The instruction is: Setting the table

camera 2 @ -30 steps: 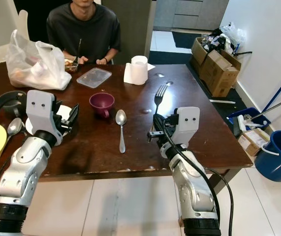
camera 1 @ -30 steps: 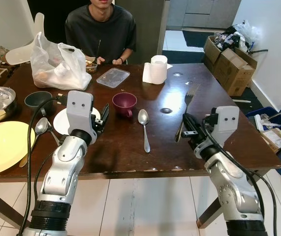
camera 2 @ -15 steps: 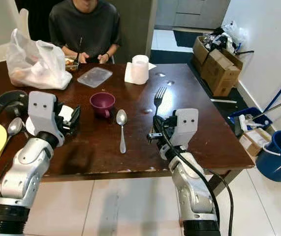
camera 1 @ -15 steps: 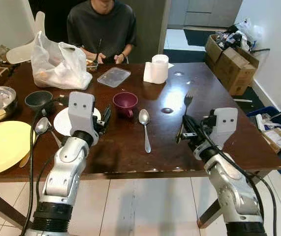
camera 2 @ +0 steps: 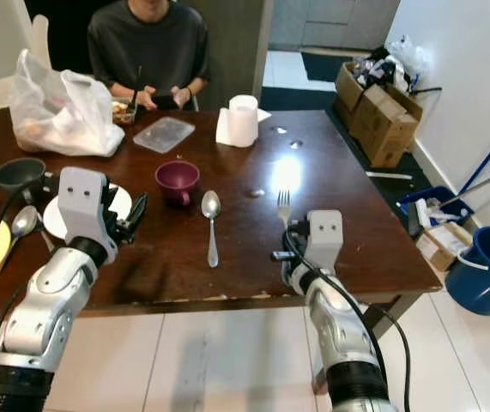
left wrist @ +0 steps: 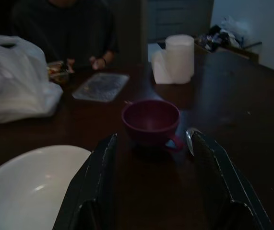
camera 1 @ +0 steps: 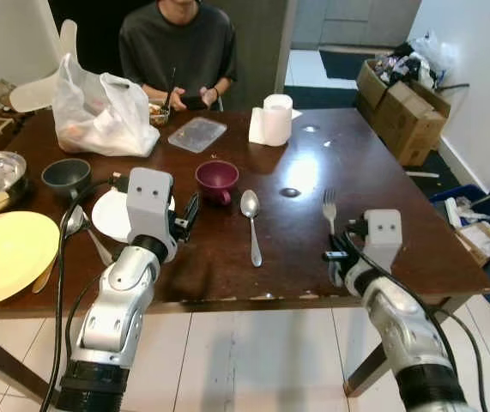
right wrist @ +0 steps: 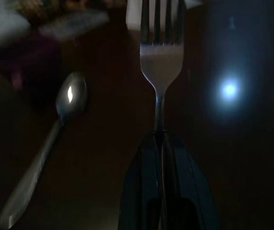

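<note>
jaws: right gripper (right wrist: 161, 143) is pinched tight on the fork (right wrist: 160, 62) handle; left gripper (left wrist: 151, 158) stands wide apart with nothing between its fingers.
head views: fork (camera 1: 330, 204) lies low over the table (camera 1: 399, 215), tines pointing away from the robot, well to the right of the spoon (camera 1: 251, 221) and the maroon cup (camera 1: 217, 178).
change: 1 second ago the fork was raised and tilted; it has since come down flat near the table edge, so placing looks nearly done and release seems next.
left wrist view: cup (left wrist: 151, 122) sits ahead between the fingers, white plate (left wrist: 26, 187) to one side.
right wrist view: dim, fork straight ahead, spoon (right wrist: 45, 143) beside it.
surface: dark glossy wood, with a yellow plate (camera 1: 4, 257), a plastic bag (camera 1: 99, 107) and a paper roll (camera 1: 272, 120).
room: tiled floor, cardboard boxes (camera 1: 403, 112), a seated person (camera 1: 178, 47) across the table.
</note>
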Robot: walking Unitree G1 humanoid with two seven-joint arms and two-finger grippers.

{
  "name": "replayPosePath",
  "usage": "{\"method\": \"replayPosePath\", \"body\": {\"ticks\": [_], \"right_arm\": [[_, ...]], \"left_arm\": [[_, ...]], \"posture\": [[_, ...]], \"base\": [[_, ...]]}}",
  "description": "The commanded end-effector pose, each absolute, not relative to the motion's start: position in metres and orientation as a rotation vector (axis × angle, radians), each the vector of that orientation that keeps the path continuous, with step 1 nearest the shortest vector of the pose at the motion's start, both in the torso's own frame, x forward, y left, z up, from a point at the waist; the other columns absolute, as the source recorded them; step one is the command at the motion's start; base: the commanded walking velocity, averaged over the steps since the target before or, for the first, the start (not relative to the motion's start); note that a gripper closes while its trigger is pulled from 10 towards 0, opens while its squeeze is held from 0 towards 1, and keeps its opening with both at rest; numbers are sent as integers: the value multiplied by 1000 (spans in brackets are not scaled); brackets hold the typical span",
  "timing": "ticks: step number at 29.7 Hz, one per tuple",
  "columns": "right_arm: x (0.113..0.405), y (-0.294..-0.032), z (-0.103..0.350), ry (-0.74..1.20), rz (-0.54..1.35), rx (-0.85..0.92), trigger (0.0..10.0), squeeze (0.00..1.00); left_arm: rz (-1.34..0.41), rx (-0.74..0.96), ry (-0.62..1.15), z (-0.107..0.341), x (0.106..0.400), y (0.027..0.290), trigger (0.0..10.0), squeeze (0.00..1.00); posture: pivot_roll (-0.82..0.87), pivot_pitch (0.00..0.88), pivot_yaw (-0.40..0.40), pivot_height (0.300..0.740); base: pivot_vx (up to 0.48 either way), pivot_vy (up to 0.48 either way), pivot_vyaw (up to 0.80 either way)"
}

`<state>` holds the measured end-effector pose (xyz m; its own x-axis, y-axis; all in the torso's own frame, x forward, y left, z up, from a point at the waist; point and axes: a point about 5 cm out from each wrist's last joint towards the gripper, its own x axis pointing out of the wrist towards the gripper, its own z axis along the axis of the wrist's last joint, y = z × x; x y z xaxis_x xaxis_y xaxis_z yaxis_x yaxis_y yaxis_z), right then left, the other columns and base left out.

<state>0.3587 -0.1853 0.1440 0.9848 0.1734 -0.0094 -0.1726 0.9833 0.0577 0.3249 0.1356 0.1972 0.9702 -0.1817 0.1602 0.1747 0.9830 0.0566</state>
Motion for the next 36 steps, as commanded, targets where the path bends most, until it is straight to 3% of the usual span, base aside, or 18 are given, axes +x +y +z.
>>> {"method": "replayPosePath", "body": {"ticks": [1,9,10,11,12,13,17,23,24,29,30,33,36], "right_arm": [[361,-188,142,13,170,46,10000,0],[369,-185,149,-20,194,43,10000,0],[369,-186,147,-20,193,43,10000,129],[369,-186,147,-20,193,43,10000,129],[369,-188,144,-11,184,43,10000,408],[369,-191,141,-4,174,53,10000,1000],[370,-198,141,-25,131,64,10000,1000],[372,-202,185,-279,108,76,10000,1000],[370,-198,199,-335,133,64,10000,0],[363,-185,223,-435,195,40,10000,0],[352,-172,228,-462,244,24,10000,0],[340,-163,221,-441,266,37,10000,0],[318,-161,184,-325,228,51,10000,0]], "left_arm": [[-165,59,-149,194,323,140,10000,0],[-166,57,-141,193,321,137,10000,0],[-169,56,-140,193,321,136,10000,0],[-169,56,-140,193,321,136,10000,0],[-174,55,-140,193,321,135,10000,0],[-178,54,-141,194,322,134,10000,0],[-185,53,-143,195,323,132,10000,0],[-194,48,-143,195,322,129,10000,0],[-198,46,-142,194,322,128,10000,0],[-202,42,-142,193,321,126,10000,0],[-204,41,-143,193,321,125,10000,0],[-207,42,-143,192,320,123,10000,0],[-218,55,-149,191,314,123,10000,0]], "posture": [[-21,0,79,740],[-17,0,79,740],[-17,0,79,740],[-17,0,79,740],[-17,0,79,740],[-18,0,82,740],[-20,0,85,740],[-35,0,90,740],[-39,0,89,740],[-49,0,81,740],[-53,0,76,740],[-54,0,72,740],[-52,0,70,740]], "base": [[0,0,0],[0,0,0],[0,0,0],[0,0,0],[0,0,0],[0,0,0],[0,0,0],[0,0,0],[0,0,0],[0,0,0],[0,0,0],[0,0,0],[0,0,0]]}}
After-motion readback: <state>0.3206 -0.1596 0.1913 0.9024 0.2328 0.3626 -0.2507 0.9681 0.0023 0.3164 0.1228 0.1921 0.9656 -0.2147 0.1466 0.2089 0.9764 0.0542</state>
